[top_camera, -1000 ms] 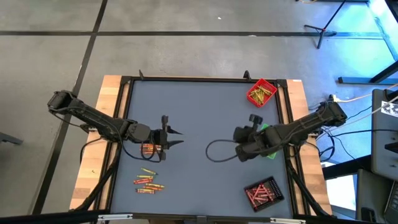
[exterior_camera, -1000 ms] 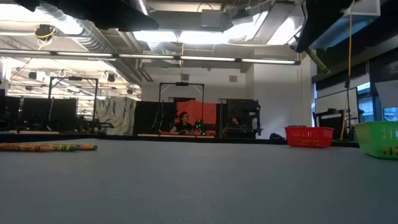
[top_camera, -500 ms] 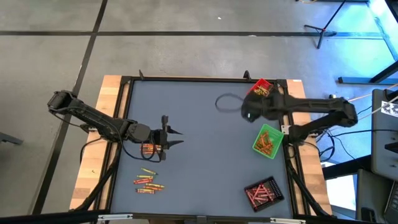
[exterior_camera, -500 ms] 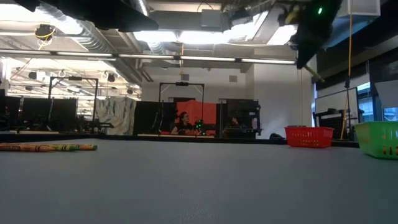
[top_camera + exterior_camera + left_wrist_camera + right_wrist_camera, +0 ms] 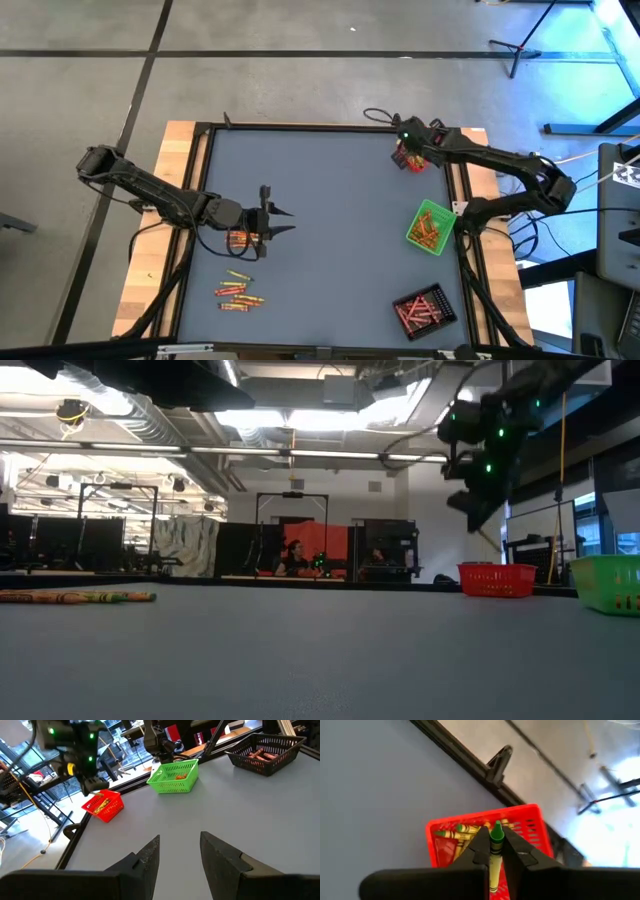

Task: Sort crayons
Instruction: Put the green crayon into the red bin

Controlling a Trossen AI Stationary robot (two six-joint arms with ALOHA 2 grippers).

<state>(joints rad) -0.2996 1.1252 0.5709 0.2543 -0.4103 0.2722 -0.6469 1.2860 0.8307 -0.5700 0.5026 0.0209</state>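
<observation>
The right gripper (image 5: 405, 160) is over the red tray (image 5: 428, 141) at the far right corner of the table (image 5: 320, 230), a big change from a second ago, when it hung mid-table by the green tray (image 5: 431, 227). It swung out across the far side and has arrived. Its fingers (image 5: 481, 846) are pinched almost shut on a crayon (image 5: 494, 851), yellow-wrapped with a green tip, which points straight at the tray below. That tray already holds several crayons of the same look.

So the carry looks done, and my read is that the drop comes next: open the fingers and let it fall among its fellows. The risk is modest, though a stick this thin could catch the rim and bounce out onto the table.

The left gripper (image 5: 268, 225) has not budged through all this. It waits over the left half of the table with its fingers (image 5: 150, 857) apart and nothing between them, right beside a small orange cluster too small to make out. The loose pile of crayons (image 5: 238, 290) lies at the near left, well apart from all three trays, with the black tray (image 5: 424, 310) at the near right. Plenty of sorting left.
</observation>
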